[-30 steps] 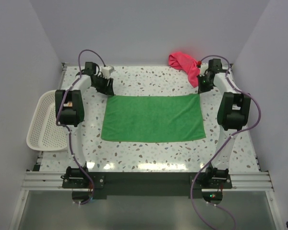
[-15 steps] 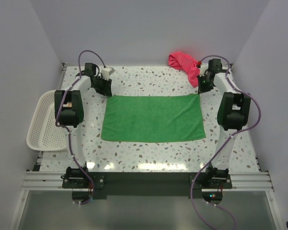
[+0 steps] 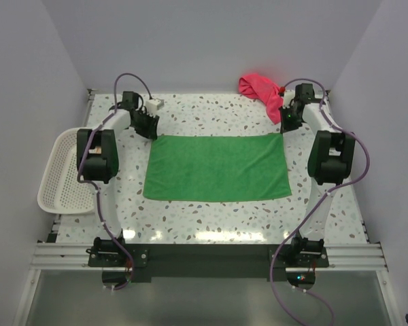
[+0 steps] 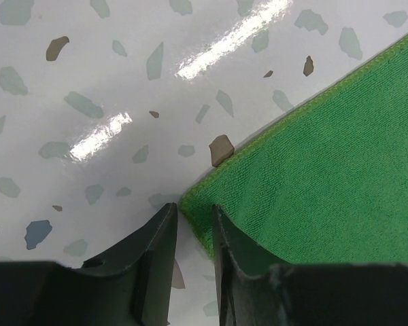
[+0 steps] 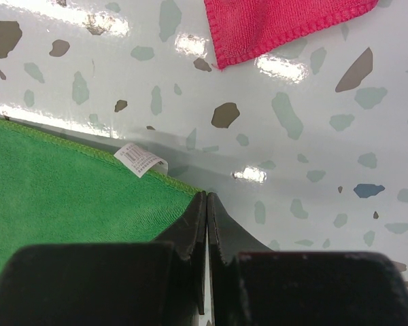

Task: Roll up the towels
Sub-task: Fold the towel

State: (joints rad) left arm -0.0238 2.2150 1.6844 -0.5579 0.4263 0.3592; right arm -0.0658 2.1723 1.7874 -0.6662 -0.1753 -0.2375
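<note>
A: left hand (image 4: 194,210): jaws a slit apart, straddling the green towel (image 3: 217,166)'s far-left corner. Not pinched yet.
B: Seat it deeper before clamping. Towel flat on the tabletop (image 3: 211,221)?
A: Yes, mid-tabletop. right hand (image 5: 207,197) is clenched on the far-right corner, by the tag (image 5: 141,160).
B: Then lift both evenly and roll toward the near edge. pink towel (image 3: 258,92) sits crumpled far right.

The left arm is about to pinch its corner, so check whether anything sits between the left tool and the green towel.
Nothing visible does. The corner of the green towel lies right at the narrow gap of the left tool, with only bare table around it. The pink towel and the basket lie well away.
</note>
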